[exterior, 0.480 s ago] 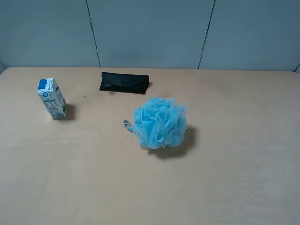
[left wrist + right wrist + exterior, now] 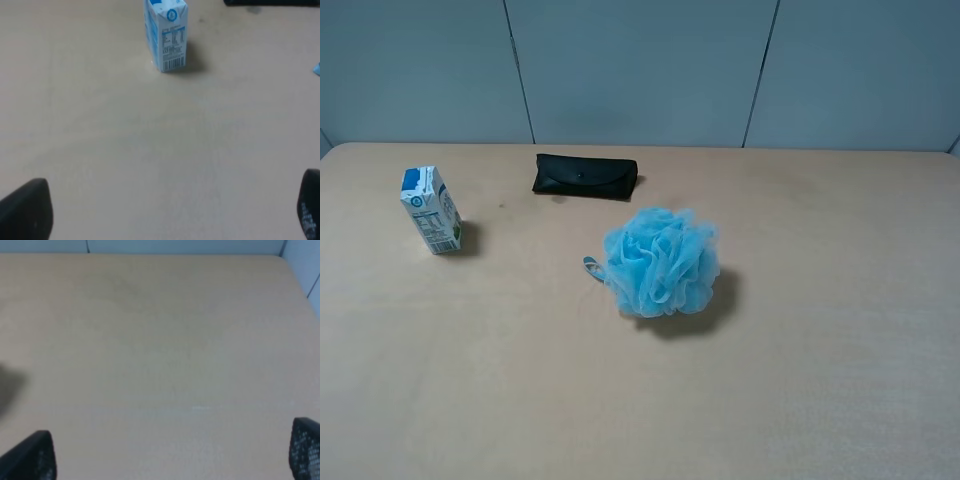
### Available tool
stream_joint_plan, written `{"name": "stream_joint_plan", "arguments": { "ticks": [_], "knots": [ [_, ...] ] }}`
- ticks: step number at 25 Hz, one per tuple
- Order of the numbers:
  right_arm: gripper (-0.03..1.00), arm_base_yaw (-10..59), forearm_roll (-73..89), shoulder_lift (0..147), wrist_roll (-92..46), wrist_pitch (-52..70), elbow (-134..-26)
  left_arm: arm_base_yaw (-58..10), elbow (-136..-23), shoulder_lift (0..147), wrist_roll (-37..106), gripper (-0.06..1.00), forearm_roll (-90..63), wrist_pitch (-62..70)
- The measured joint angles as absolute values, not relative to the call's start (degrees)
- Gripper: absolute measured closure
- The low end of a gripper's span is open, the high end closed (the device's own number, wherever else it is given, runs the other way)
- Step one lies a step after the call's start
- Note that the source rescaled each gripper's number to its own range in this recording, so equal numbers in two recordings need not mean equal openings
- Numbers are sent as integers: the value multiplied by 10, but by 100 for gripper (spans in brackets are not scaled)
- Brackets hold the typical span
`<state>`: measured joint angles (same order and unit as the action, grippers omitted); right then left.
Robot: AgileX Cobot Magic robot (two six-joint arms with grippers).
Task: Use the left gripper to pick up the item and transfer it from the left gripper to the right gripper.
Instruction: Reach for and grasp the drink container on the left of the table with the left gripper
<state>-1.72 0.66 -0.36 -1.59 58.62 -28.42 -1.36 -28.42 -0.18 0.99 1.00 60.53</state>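
Observation:
The item, a small white-and-blue milk carton point(image 2: 431, 210), stands upright at the table's far left. In the left wrist view the carton point(image 2: 166, 35) is well ahead of my left gripper point(image 2: 167, 212), whose black fingertips point(image 2: 27, 210) stand wide apart with bare table between them. My right gripper point(image 2: 172, 452) is open too, its fingertips point(image 2: 32, 457) at the frame's lower corners over bare table. Neither arm shows in the exterior high view.
A fluffy blue mesh bath sponge point(image 2: 661, 261) lies near the middle of the wooden table point(image 2: 820, 350). A flat black pouch point(image 2: 585, 176) rests at the back, right of the carton. A grey wall stands behind the table's far edge.

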Motion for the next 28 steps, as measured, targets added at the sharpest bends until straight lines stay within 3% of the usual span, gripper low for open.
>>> {"name": "stream_joint_plan", "arguments": {
  "ticks": [19, 28],
  "knots": [
    [-3, -17, 7, -4, -16, 586, -284, -14, -289, -1, 10, -3, 10, 606],
    [-3, -17, 7, -4, -16, 586, -284, -14, -369, 110, 8, -3, 10, 621]
  ]
}}
